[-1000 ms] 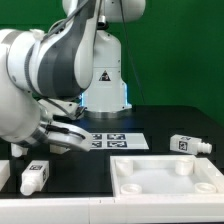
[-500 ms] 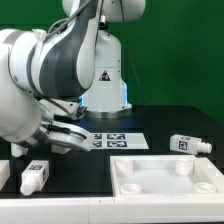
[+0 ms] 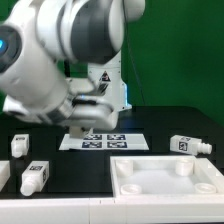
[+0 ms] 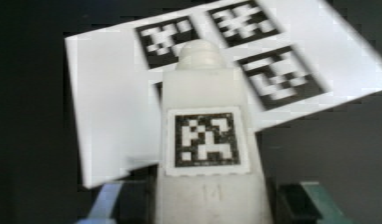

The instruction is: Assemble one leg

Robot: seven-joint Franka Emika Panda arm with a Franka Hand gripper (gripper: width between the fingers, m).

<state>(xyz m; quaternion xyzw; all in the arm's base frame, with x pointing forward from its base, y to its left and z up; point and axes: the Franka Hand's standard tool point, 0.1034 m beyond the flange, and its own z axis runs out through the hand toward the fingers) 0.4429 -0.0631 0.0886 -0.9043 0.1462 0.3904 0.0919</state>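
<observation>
In the wrist view my gripper [image 4: 209,206] is shut on a white leg [image 4: 207,120] with a square tag mark. The leg stands out lengthwise from the jaws, over the marker board [image 4: 117,75]. A dark finger [image 4: 309,196] shows on either side of it. In the exterior view the gripper [image 3: 93,118] hangs over the marker board [image 3: 104,141], largely hidden by the arm. Three other legs lie on the table: two at the exterior view's left [image 3: 20,144] [image 3: 35,177] and one at its right [image 3: 190,145].
The large white tray-like panel [image 3: 150,183] lies at the front right of the exterior view. The robot's base [image 3: 108,85] stands behind the marker board. The arm's bulk fills the upper left.
The arm has swung from the exterior view's left towards the middle. The gripper now hangs over the marker board. The leg at the far left is now uncovered.
</observation>
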